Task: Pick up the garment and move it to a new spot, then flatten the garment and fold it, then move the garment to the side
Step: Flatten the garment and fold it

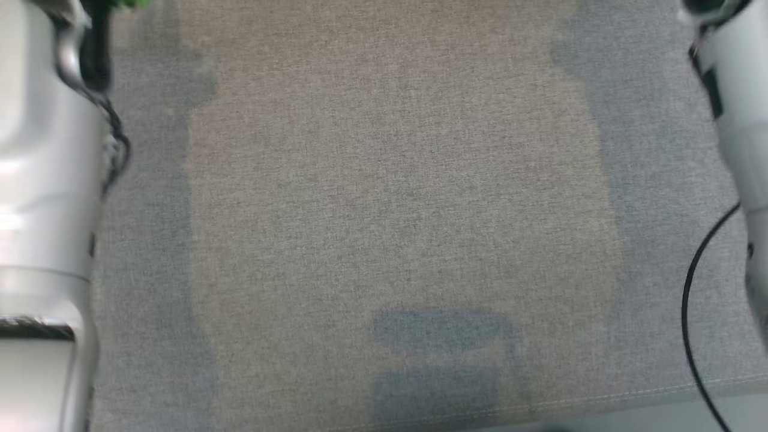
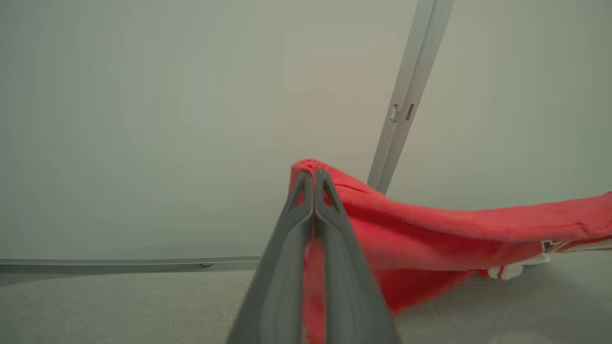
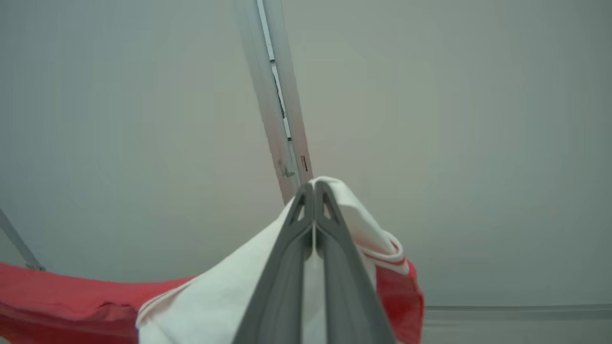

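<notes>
Two sets of dark fingers are clamped on the same garment, one at each end. In the left wrist view the left fingers [image 2: 313, 176] are pressed together with a bunched red corner of the garment [image 2: 430, 229] nipped at their tips. From there the red cloth runs off to that view's right edge in a shallow sag, with a fold hanging below it and a small white tag near the far end. It hangs above the grey worktop [image 2: 119, 306], and whether the lowest fold touches the surface cannot be told. In the right wrist view the right fingers [image 3: 314, 190] are likewise closed, pinching a white part of the garment [image 3: 215, 296] edged with a thin red stripe. Red cloth drops just beside them and stretches away to that view's left edge. Behind the cloth in both wrist views stands a pale plain wall [image 2: 143, 119] with a slim metal strip [image 3: 279, 119] running up it. In the blurred head view the worktop [image 1: 390, 198] shows as grey woven fabric, with a seam along its near edge. The pale left forearm [image 1: 42, 210] is at the left border, the pale right forearm [image 1: 741, 120] at the right. A thin black cable [image 1: 690, 312] loops down beside the right one.
</notes>
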{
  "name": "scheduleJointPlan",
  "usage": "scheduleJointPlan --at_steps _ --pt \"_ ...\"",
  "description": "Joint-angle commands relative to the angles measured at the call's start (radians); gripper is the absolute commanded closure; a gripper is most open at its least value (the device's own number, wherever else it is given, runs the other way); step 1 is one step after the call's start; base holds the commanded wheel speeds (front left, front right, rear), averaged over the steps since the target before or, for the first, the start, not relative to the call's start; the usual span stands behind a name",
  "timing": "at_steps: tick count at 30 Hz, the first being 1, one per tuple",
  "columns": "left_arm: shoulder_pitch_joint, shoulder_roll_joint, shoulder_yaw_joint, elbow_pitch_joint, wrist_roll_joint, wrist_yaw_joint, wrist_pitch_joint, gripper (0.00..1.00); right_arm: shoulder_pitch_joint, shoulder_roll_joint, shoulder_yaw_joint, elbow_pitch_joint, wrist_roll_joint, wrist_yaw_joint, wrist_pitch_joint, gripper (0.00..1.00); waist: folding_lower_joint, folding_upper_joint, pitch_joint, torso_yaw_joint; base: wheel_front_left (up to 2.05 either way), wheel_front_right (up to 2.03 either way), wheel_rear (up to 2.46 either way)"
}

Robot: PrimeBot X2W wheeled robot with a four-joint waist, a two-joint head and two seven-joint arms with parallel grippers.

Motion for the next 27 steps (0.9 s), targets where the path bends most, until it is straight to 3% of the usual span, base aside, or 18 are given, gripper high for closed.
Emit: scheduleJointPlan --at_steps 1,7,16,22,27 --pt "0.052 -0.010 -0.013 0.008 -0.029 -0.003 -0.004 1.00 0.062 -0.004 -0.007 -0.011 0.038 0.000 -0.006 1.00 -0.0002 0.0000 0.006 0.009 0.00 0.00 0.00" --pt "0.264 -0.009 -0.025 -0.038 -0.124 -0.003 -0.012 1.00 0.368 -0.002 -0.007 -0.118 0.140 0.000 -0.007 1.00 -0.0002 0.0000 -0.008 0.007 0.00 0.00 0.00" --pt "0.654 0.017 0.086 -0.322 -0.053 0.000 -0.011 1.00 0.824 0.005 -0.036 -0.371 0.223 0.000 -0.006 1.00 -0.0002 0.0000 -0.091 -0.009 0.00 0.00 0.00" --pt "0.913 0.033 0.123 -0.526 0.000 0.038 -0.011 1.00 1.094 -0.008 -0.077 -0.538 0.251 0.000 -0.005 1.00 -0.0002 0.0000 -0.174 -0.024 0.00 0.00 0.00" --pt "1.109 0.054 0.134 -0.728 0.008 0.108 0.020 1.00 1.273 -0.009 -0.126 -0.671 0.235 0.000 0.065 1.00 -0.0002 0.0000 -0.233 -0.036 0.00 0.00 0.00"
